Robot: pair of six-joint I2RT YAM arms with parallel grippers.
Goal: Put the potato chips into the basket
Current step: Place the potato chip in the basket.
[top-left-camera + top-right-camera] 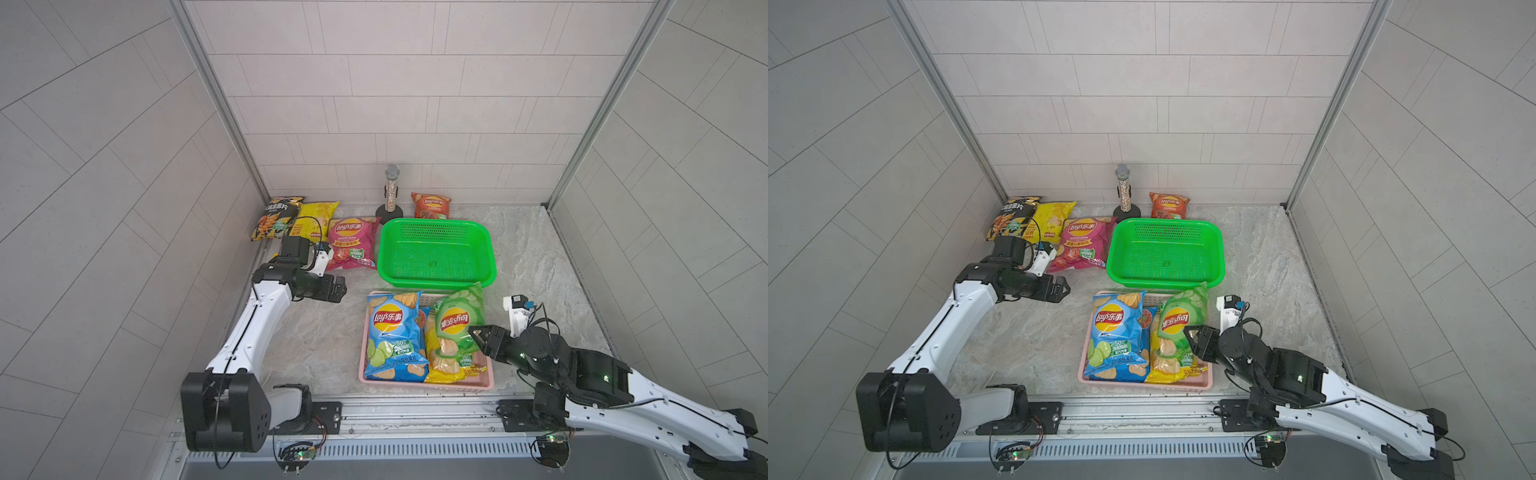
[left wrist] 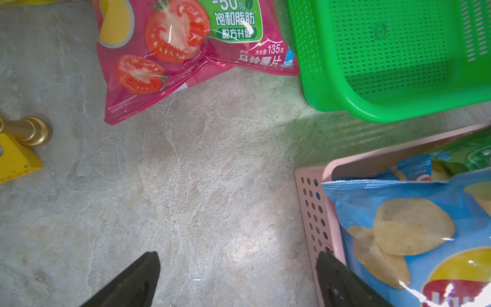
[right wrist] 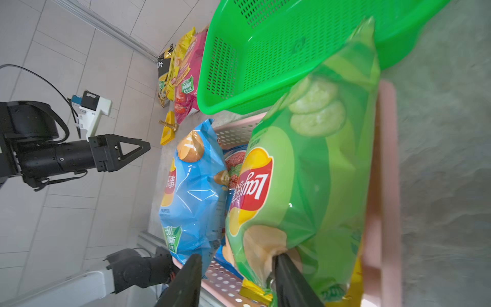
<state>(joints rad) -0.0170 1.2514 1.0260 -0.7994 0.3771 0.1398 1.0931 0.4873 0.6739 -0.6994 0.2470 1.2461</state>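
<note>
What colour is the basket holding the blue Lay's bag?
Pink, with round holes in its wall: the pink basket shows best in the left wrist view.

green bag (image 3: 313, 186) Lay's, magenta bag (image 2: 159, 53) 135

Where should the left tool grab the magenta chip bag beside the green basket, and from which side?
Likely the flat crimped seam along the near edge of the magenta bag, coming from the robot's side with the open left tool. The bag lies flat with a puffed middle; that seam is thin and faces the tool.
</note>
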